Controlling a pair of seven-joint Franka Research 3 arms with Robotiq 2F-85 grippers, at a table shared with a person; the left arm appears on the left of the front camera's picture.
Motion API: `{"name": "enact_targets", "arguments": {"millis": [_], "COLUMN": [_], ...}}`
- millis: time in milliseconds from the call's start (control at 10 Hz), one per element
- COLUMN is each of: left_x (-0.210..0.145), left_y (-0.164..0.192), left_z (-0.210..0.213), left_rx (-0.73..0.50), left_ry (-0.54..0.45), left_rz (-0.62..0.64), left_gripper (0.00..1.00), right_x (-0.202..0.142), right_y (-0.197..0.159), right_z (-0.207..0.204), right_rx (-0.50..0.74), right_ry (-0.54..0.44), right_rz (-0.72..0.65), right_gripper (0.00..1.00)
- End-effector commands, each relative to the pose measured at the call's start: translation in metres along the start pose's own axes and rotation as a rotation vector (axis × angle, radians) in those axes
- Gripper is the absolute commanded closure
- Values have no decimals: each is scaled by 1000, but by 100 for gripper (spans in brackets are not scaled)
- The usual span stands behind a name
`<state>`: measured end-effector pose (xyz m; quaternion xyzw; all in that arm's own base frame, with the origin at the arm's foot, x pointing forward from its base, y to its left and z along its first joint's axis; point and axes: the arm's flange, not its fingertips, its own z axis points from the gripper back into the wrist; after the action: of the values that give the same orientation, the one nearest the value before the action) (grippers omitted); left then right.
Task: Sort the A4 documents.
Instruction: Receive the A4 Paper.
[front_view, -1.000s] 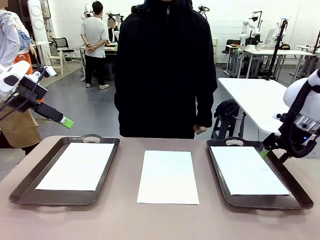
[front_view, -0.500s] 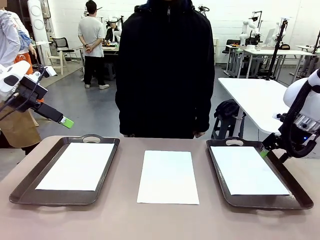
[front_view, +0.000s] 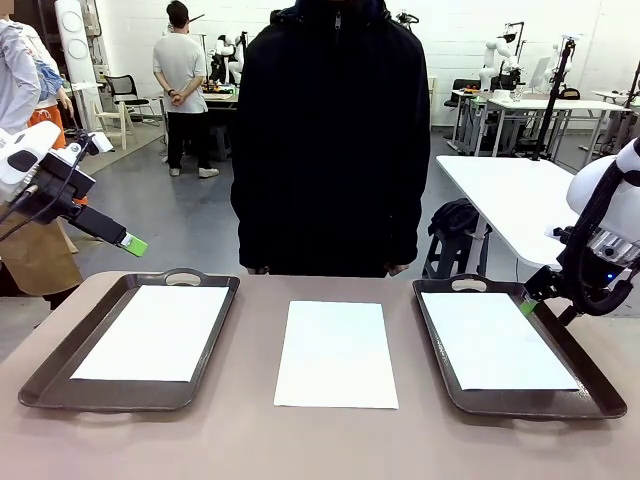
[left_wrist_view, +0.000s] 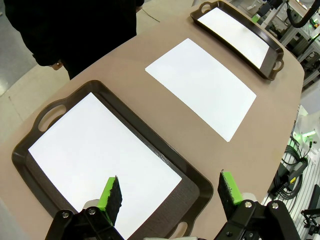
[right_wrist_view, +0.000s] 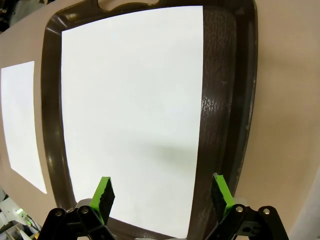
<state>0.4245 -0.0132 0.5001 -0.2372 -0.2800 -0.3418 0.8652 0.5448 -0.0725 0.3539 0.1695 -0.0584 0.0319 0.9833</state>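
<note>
We are watching the left gripper (front_view: 133, 243) at far left and right gripper (front_view: 528, 305) at far right hanging wide, empty, A4 documents (front_view: 336, 354) lying one per tray (front_view: 212, 345), one between them.

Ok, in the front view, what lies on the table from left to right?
left tray with left sheet in it → middle sheet → right tray with right sheet in it

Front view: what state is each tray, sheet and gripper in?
Left dark brown handled tray: holds one flat white paper sheet.
Middle white paper sheet: flat on the tan table, outside both trays.
Right dark brown handled tray: holds one flat white paper sheet.
Left gripper: open, empty.
Right gripper: open, empty.
</note>
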Motion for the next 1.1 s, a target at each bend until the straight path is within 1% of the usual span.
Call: {"name": "enact_targets", "arguments": {"millis": [0,400,500,700,1000], "left_x": [0,0,0,0,0], "left_y": [0,0,0,0,0], "left_z": [1,1,1,1,1], "left_rx": [-2,-2,-2,-2,-2], "left_ry": [-4,-4,-4,-4,-4], "left_rz": [0,0,0,0,0], "left_gripper": [0,0,0,0,0], "right_x": [0,0,-4,-24,-43], "right_y": [0,0,12,50,83], "right_z": [-1,0,21,69,122], "right_rx": [-3,0,7,114,244], "right_ry": [3,0,-47,-121,-140], "right_rz": [2,0,89,376,683], "right_gripper": [0,0,0,0,0]}}
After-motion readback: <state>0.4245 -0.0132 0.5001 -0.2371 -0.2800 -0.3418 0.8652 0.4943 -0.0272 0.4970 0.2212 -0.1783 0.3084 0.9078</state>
